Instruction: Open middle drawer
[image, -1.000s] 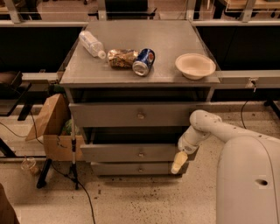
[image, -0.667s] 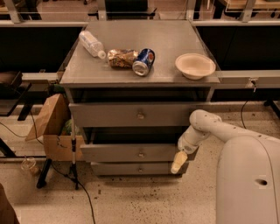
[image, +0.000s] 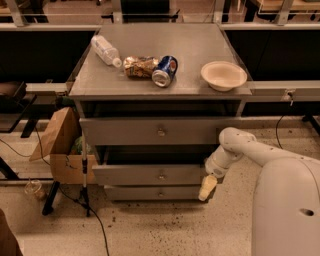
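Hanging at the right end of the middle drawer (image: 130, 175), the gripper (image: 207, 187) is pointing downward, with its yellowish tip lying in front of the right end of the narrowest drawer front (image: 150, 193) below. Whether the gripper is open or closed cannot be told from this view. It is holding nothing that can be seen. The white arm (image: 245, 150) is reaching in from the lower right, where the robot's rounded body (image: 287, 210) is filling the corner of the view.

The middle drawer is sitting second from the top in the grey cabinet, under the widest drawer front (image: 125, 131). A dark gap is showing between these two fronts. The small round knob (image: 161, 176) is sitting at the centre of the middle drawer, well to the left of the gripper and not touched by it.

On the counter (image: 200, 45), a clear plastic bottle (image: 106, 50) is lying on its side at the left. A crumpled snack bag (image: 140, 66) is lying next to it, with a blue can (image: 165, 70) on its side touching the bag. A pale bowl (image: 223, 75) is standing upright near the front right edge.

On the floor to the left of the cabinet, a brown cardboard box (image: 57, 145) is standing open.
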